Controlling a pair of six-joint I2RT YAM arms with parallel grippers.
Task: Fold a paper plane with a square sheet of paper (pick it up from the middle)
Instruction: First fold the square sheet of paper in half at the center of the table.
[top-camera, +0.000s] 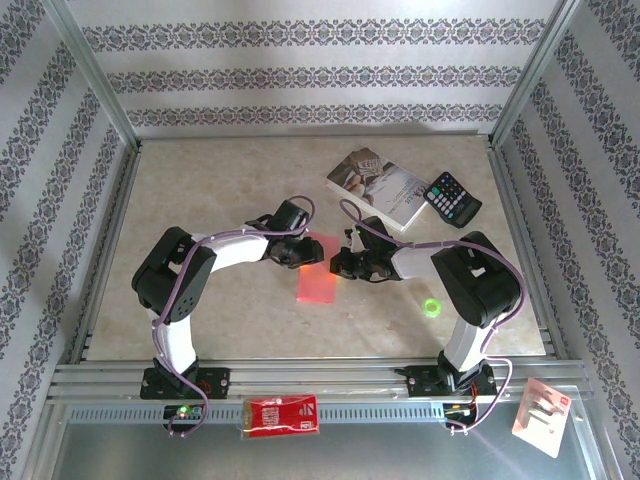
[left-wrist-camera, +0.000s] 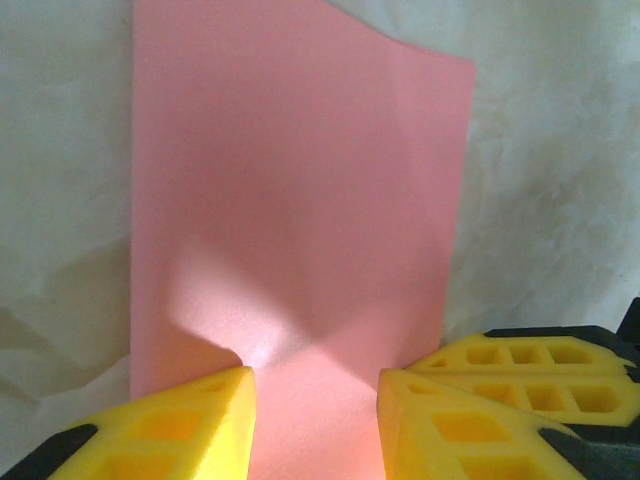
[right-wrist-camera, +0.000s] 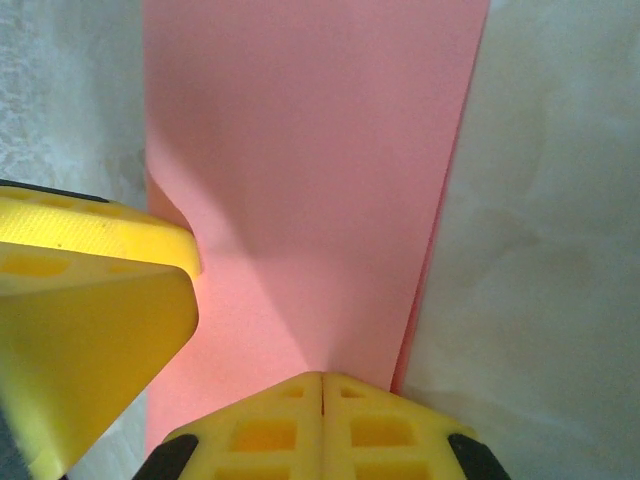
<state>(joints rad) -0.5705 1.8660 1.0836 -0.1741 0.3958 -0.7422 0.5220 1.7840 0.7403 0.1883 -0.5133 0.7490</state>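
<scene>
The square sheet of paper (top-camera: 313, 275) is pink-red and lies on the table's middle, folded over so that a second layer shows along its edge (right-wrist-camera: 425, 300). My left gripper (top-camera: 300, 251) is over its far end. In the left wrist view its yellow fingers (left-wrist-camera: 205, 425) stand a little apart on the sheet (left-wrist-camera: 300, 180), which buckles slightly between them. My right gripper (top-camera: 341, 265) comes in from the right. Its fingertips (right-wrist-camera: 322, 385) are shut together and rest on the paper near the folded edge. The right fingers (left-wrist-camera: 530, 375) show beside the left ones.
A paperback book (top-camera: 378, 187) and a black calculator (top-camera: 452, 198) lie at the back right. A small green object (top-camera: 432, 306) sits by the right arm. A red packet (top-camera: 283, 415) and a white card (top-camera: 540, 415) lie on the front rail.
</scene>
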